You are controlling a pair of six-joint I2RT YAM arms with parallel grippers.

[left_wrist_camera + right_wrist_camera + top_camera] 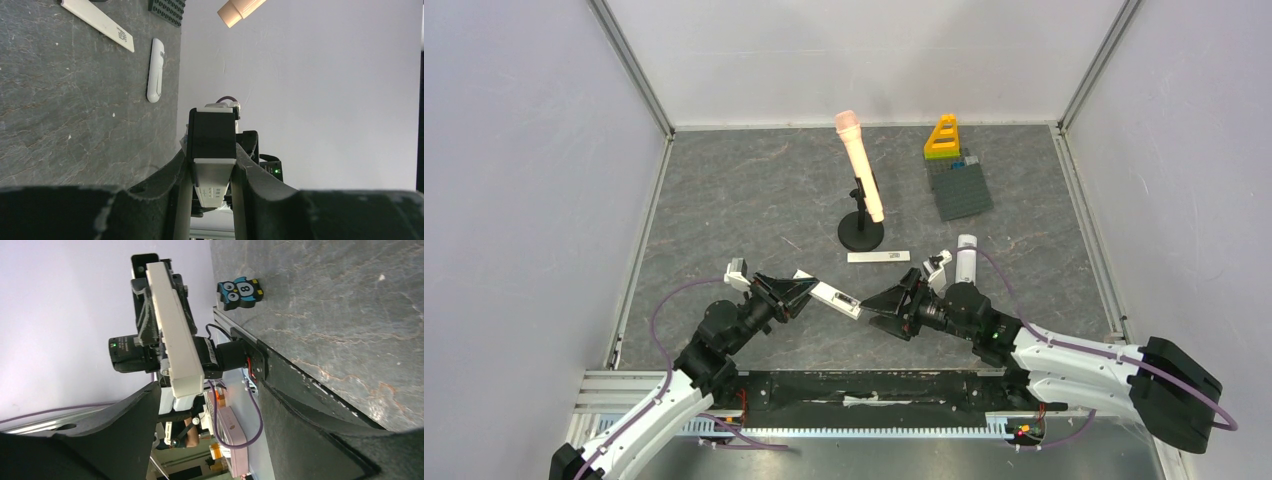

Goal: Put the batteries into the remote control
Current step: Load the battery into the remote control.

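The remote (829, 294) is held clear of the table (724, 200), clenched at one end in the left gripper (807, 290). In the top view its long axis is seen to run from upper left to lower right, with the free end pointed at the right gripper (870, 306). That gripper's jaws are spread wide on either side of the free end.

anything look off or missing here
No batteries show in any view. The left tool grips a white remote tilted in mid-air, its far end at the open right tool. A white strip lies loose on the table.
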